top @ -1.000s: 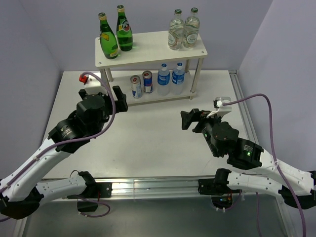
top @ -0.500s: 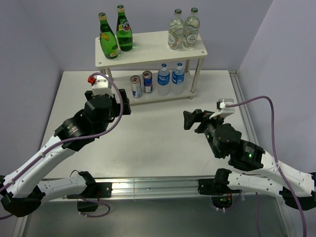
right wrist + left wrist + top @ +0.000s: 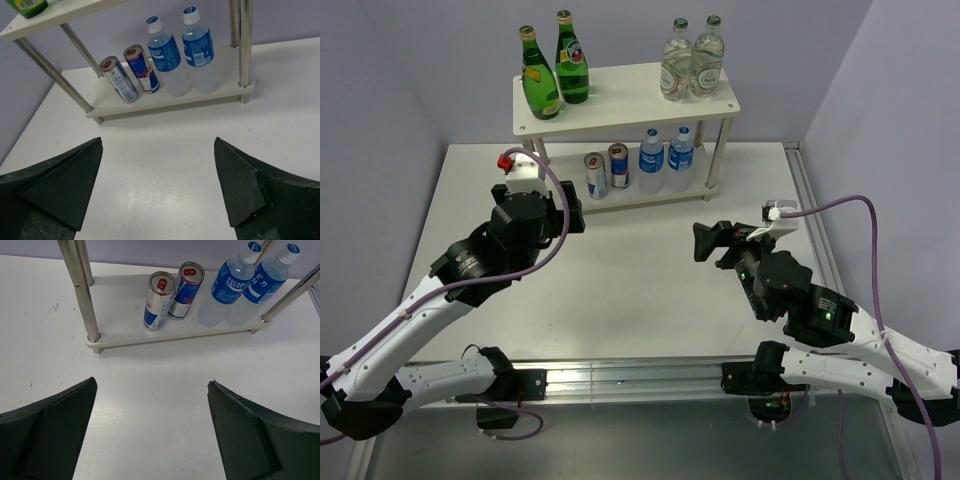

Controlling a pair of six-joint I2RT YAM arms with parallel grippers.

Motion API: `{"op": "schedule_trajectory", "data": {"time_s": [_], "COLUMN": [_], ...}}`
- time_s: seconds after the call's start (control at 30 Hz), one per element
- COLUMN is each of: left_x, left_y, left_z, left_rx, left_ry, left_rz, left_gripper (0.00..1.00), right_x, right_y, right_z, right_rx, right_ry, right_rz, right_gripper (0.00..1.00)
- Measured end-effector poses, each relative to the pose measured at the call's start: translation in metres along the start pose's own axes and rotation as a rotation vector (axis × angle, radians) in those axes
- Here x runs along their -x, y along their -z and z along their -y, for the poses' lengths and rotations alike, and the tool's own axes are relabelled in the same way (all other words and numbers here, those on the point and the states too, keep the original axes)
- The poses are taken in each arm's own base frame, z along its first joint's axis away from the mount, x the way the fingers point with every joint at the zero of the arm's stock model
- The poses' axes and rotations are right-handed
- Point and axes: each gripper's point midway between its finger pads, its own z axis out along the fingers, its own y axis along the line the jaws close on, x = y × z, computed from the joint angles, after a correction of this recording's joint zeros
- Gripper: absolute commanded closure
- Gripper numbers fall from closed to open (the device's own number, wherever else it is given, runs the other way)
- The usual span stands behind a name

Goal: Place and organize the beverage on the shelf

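The white two-tier shelf (image 3: 630,100) stands at the back of the table. Two green glass bottles (image 3: 540,80) stand on its top board at the left. Two silver-blue cans (image 3: 606,170) and two blue-capped water bottles (image 3: 665,157) stand on its lower board; they also show in the left wrist view, cans (image 3: 170,292) and bottles (image 3: 245,282), and in the right wrist view, cans (image 3: 130,72) and bottles (image 3: 182,52). My left gripper (image 3: 538,190) (image 3: 152,385) is open and empty in front of the shelf's left end. My right gripper (image 3: 720,240) (image 3: 157,142) is open and empty, right of centre.
Two clear glass bottles with green caps (image 3: 692,62) stand on the top board at the right. Thin shelf legs (image 3: 82,290) (image 3: 244,45) stand close ahead of both grippers. A metal rail (image 3: 810,200) runs along the table's right edge.
My left gripper moved only slightly, then held still. My right gripper shifted slightly right.
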Motion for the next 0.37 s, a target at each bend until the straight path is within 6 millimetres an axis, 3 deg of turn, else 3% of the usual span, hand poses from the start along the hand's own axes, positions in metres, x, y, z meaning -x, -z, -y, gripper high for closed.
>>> {"op": "schedule_trajectory", "data": {"time_s": [0.37], "left_x": [0.0003], "left_y": [-0.0002], "left_z": [-0.001], "left_rx": [0.006], "left_ry": [0.001], "left_rz": [0.002], "left_gripper": [0.01], "right_x": [-0.0007], "right_y": [-0.0004], "right_z": [0.0014], "right_rx": [-0.003], "right_ry": [-0.002], "right_rz": [0.009], "right_gripper": [0.06]}}
